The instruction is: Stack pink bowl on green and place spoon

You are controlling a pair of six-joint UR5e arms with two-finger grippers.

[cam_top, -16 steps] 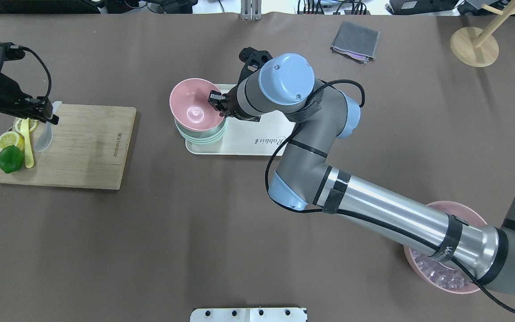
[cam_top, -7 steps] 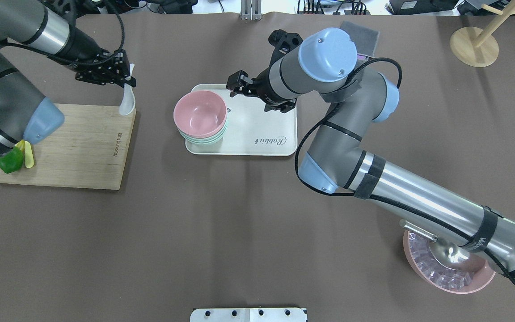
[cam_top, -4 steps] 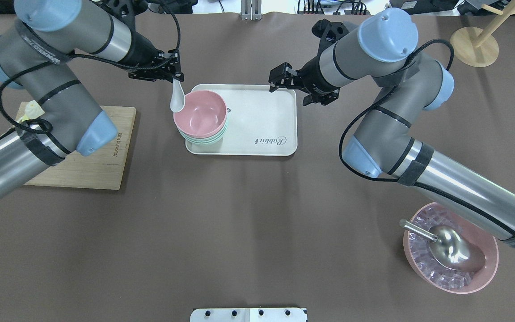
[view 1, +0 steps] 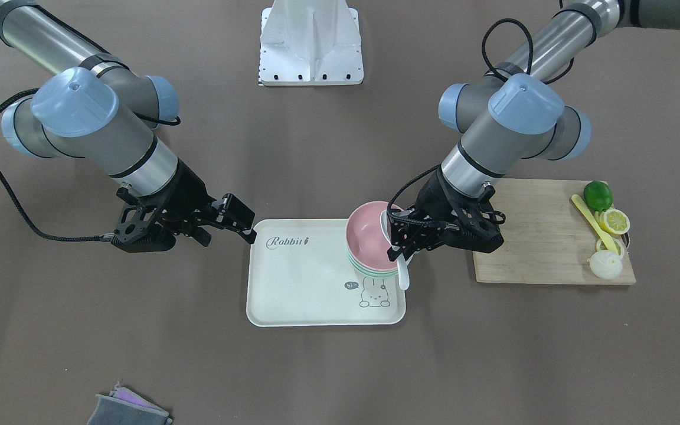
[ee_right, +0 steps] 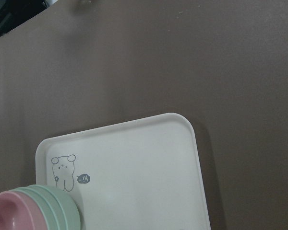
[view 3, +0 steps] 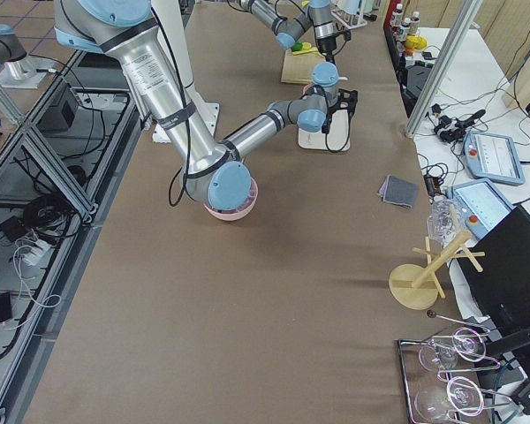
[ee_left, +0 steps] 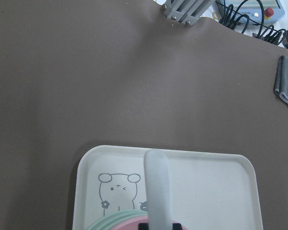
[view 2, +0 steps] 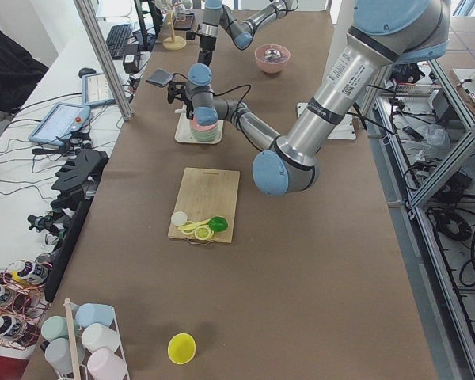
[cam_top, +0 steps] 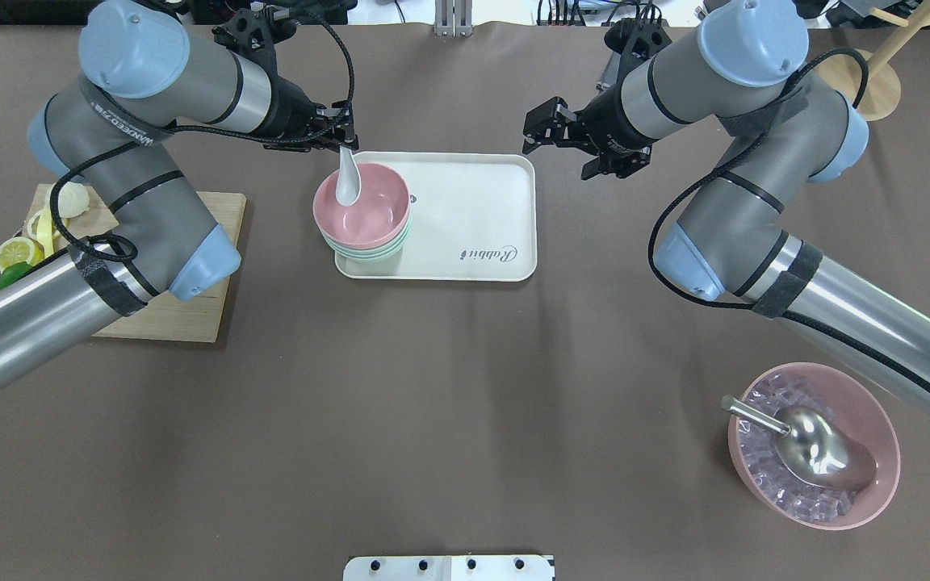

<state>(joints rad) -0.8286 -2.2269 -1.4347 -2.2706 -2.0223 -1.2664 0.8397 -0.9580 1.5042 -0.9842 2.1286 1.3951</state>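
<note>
The pink bowl (cam_top: 368,211) sits nested on top of the green stack (cam_top: 374,248) at the left end of a white tray (cam_top: 473,202). It also shows in the front-facing view (view 1: 365,236) on the green bowls (view 1: 369,270). My left gripper (cam_top: 343,139) is shut on the white spoon (cam_top: 346,184) and holds it over the pink bowl's far rim. The spoon shows in the front view (view 1: 403,276) and in the left wrist view (ee_left: 157,187). My right gripper (cam_top: 531,135) is open and empty, just off the tray's far right corner.
A wooden cutting board (cam_top: 182,242) with a lime, lemon slices and a yellow utensil (view 1: 591,221) lies left of the tray. A ribbed pink bowl (cam_top: 877,436) with ice and a metal scoop stands near right. A grey cloth (view 1: 127,410) and a wooden stand (view 3: 420,281) are at the far side.
My right gripper let go of the pink bowl on the green stack and drew back to the right. My left gripper carried the spoon from the cutting board to over the pink bowl.
</note>
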